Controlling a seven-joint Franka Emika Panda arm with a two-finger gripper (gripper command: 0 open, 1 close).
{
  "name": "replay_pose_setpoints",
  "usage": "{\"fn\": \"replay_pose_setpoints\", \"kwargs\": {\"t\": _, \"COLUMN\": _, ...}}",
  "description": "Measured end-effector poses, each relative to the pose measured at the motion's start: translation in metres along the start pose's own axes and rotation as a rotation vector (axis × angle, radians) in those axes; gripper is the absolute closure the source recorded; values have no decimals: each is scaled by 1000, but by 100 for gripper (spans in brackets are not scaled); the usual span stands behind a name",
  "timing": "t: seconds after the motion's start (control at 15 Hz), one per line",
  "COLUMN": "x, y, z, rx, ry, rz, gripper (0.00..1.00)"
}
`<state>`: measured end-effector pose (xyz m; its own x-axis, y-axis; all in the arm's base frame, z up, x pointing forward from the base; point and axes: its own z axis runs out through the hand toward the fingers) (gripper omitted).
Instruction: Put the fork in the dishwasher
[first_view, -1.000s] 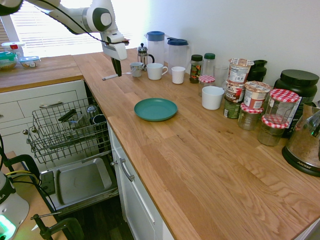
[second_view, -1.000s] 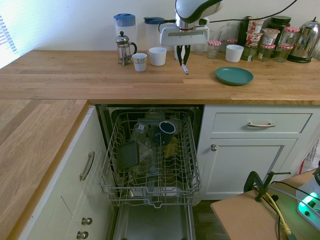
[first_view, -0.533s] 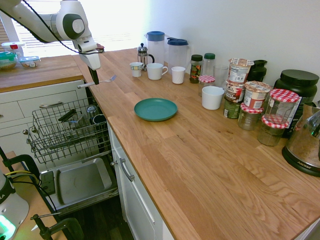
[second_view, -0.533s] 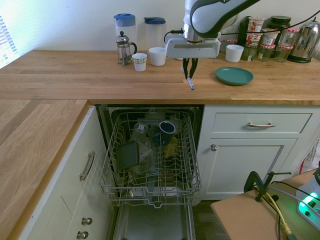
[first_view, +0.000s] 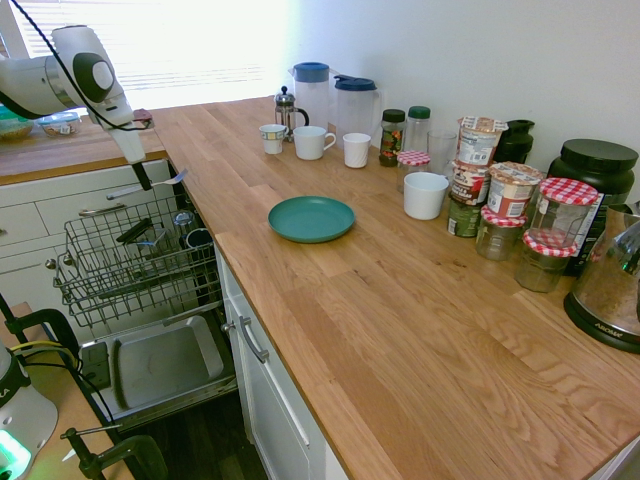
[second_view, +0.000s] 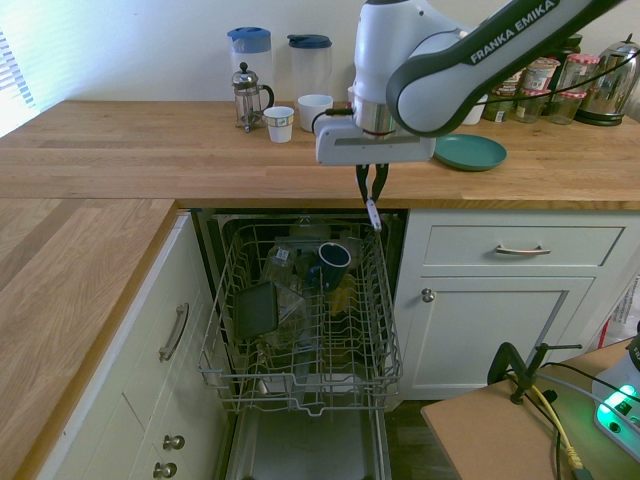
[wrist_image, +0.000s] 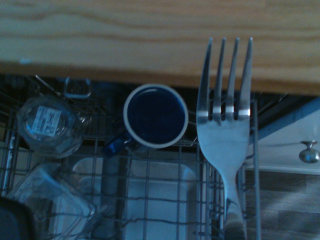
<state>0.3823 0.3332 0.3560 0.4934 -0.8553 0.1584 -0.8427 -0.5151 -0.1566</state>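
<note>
Fork (second_view: 372, 213) clamped in jaws, above dishwasher (second_view: 300, 330) rack, blue mug (second_view: 333, 265) below

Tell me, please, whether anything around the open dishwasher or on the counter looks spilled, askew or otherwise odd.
Nothing stands out. The gripper holds the fork over the dishwasher rack, where a dark mug sits among other items. On the counter, the teal plate, cups and jars stand upright, with no spill visible.
</note>
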Motion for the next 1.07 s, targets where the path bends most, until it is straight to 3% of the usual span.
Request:
{"fn": "replay_pose_setpoints", "kwargs": {"t": 0.6, "x": -100, "y": 37, "z": 124, "rx": -17, "ry": -46, "rz": -11, "gripper": 100}}
{"fn": "replay_pose_setpoints", "kwargs": {"t": 1.07, "x": -89, "y": 43, "z": 185, "rx": -27, "ry": -54, "rz": 53, "gripper": 100}}
